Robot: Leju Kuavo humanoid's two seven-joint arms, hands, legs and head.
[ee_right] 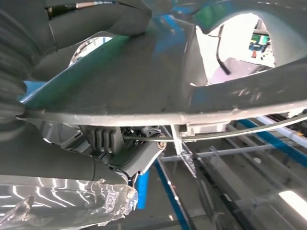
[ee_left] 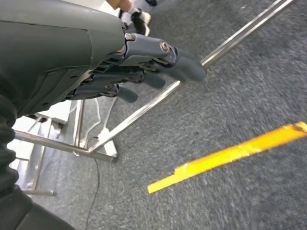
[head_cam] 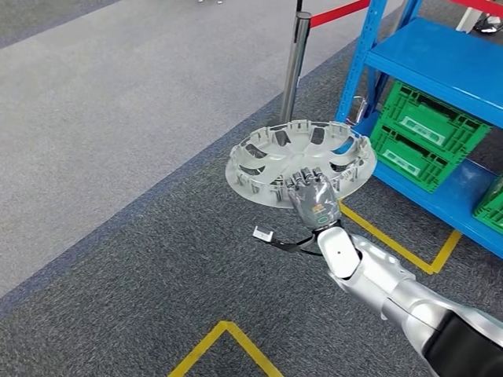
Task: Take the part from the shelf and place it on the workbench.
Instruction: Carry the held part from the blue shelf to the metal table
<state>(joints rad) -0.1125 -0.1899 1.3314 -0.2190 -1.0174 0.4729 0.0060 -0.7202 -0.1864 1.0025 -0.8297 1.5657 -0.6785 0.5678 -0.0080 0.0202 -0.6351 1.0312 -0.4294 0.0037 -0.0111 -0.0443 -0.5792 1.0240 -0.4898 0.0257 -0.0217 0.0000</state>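
Observation:
A light grey round wheel cover (head_cam: 296, 157) with spoke openings is held level in the air in the head view. My right hand (head_cam: 313, 198) grips its near rim, fingers over the top edge. The right wrist view looks along the underside of the wheel cover (ee_right: 152, 72), with my right hand's fingers (ee_right: 105, 139) hooked over its rim. My left hand (ee_left: 152, 62) hangs above the carpet, fingers extended and apart, holding nothing.
A blue shelf (head_cam: 438, 63) stands at the right with green crates (head_cam: 427, 133) on its low tier. A metal post (head_cam: 295, 63) with a red belt stands behind the cover. Yellow floor tape (head_cam: 225, 334) marks the grey carpet. A metal frame (ee_left: 108, 129) lies near my left hand.

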